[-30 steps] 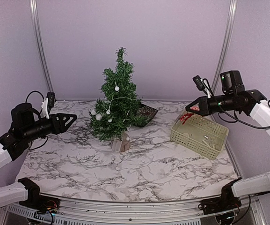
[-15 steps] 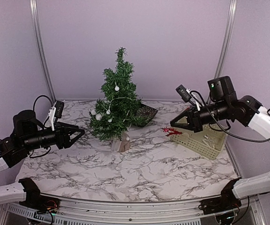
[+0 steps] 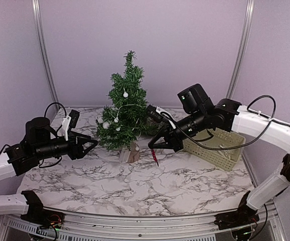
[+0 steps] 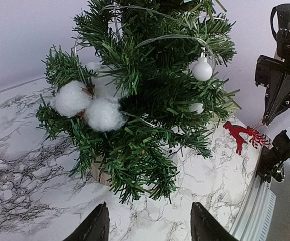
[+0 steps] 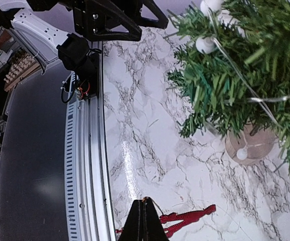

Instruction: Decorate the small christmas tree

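Basket point(image 3: 216, 153) near tree point(image 3: 127, 110) (overhead only)

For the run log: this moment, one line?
right gripper: shut on red reindeer ornament | left gripper: open, empty | tree: upright

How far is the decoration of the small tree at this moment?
Done: white balls and a thin string hang on the small christmas tree. In hand: the right tool holds a red reindeer ornament by its thread. Left: hanging it on a branch.

Robot lab test cell, plain lilac backdrop walls point(image 3: 185, 50), alu frame posts point(image 3: 43, 55), marble-look tabletop point(image 3: 150, 186)
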{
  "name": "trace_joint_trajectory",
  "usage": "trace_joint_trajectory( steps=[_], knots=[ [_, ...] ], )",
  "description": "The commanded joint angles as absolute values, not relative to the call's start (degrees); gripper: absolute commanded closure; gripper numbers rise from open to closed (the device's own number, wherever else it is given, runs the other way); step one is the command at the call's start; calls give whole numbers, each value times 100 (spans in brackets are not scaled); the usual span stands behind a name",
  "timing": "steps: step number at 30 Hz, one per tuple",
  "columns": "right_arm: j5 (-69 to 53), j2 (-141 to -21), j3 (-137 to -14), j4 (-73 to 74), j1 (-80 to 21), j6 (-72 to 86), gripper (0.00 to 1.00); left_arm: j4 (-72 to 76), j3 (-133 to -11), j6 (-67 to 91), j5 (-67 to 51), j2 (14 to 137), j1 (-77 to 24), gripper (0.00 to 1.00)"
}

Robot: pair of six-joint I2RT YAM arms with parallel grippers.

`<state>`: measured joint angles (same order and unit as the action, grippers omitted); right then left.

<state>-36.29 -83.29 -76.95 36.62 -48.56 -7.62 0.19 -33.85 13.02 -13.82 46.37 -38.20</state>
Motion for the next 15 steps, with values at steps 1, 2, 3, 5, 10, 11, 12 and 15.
trace_joint_trajectory(
  steps=[1, 2, 3, 5, 10, 11, 12, 15],
  knots=[
    [-3448, -8740, -8279, 3402, -5092, -1096, 100, 445, -3431, 1170, -1311, 4738, -3858, 45],
    [-3425, -8851, -8370, 3401, -5109, -1125, 100, 482, -3423, 1164, -1303, 4753, -3858, 45],
    [-3399, -8946, -8462, 3401, -5112, -1151, 100, 510, -3417, 1156, -1293, 4767, -3858, 45],
    [-3301, -9131, -8641, 3409, -5119, -1193, 100, 550, -3423, 1138, -1290, 4821, -3858, 46],
    [-3068, -9524, -9091, 3523, -5133, -1324, 100, 673, -3422, 1147, -1253, 4887, -3858, 46],
    [-3047, -9595, -9142, 3522, -5121, -1327, 100, 695, -3406, 1151, -1239, 4887, -3858, 46],
    [-3026, -9638, -9186, 3522, -5127, -1335, 100, 714, -3390, 1149, -1233, 4887, -3858, 46],
    [-2960, -9752, -9272, 3506, -5124, -1343, 100, 721, -3350, 1138, -1227, 4895, -3858, 46]
  ],
)
